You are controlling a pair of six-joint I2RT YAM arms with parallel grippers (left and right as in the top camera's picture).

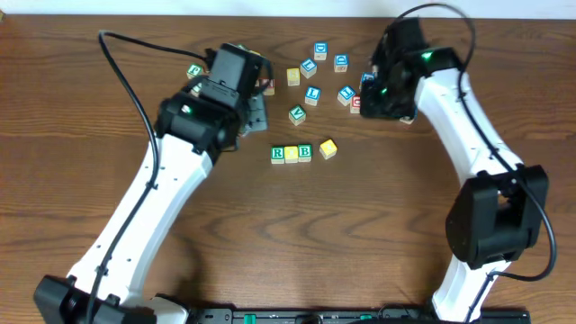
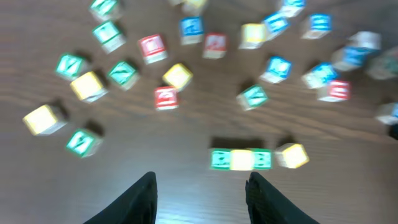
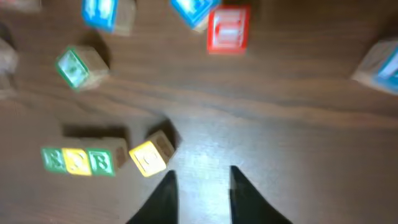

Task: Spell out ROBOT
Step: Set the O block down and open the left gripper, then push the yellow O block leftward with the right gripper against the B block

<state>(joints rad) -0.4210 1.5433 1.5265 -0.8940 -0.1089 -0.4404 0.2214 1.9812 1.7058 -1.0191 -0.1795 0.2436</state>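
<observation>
Nearest, the right pincer [image 3: 201, 176] hangs over bare tabletop [image 3: 298, 124], its fingers narrowly parted on nothing. Just ahead-left sits the loose yellow cube [image 3: 150, 155], skewed, at the end of the R-yellow-B row [image 3: 78, 160], which runs on leftward. This arm looks better placed to square it. Across the row the left pincer [image 2: 202, 180] stands half open, empty. Blue cubes [image 3: 99, 12] lie farthest, letters unreadable.

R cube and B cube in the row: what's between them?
A yellow-faced cube, touching both the R cube and the B cube; the overhead view shows it best.
</observation>
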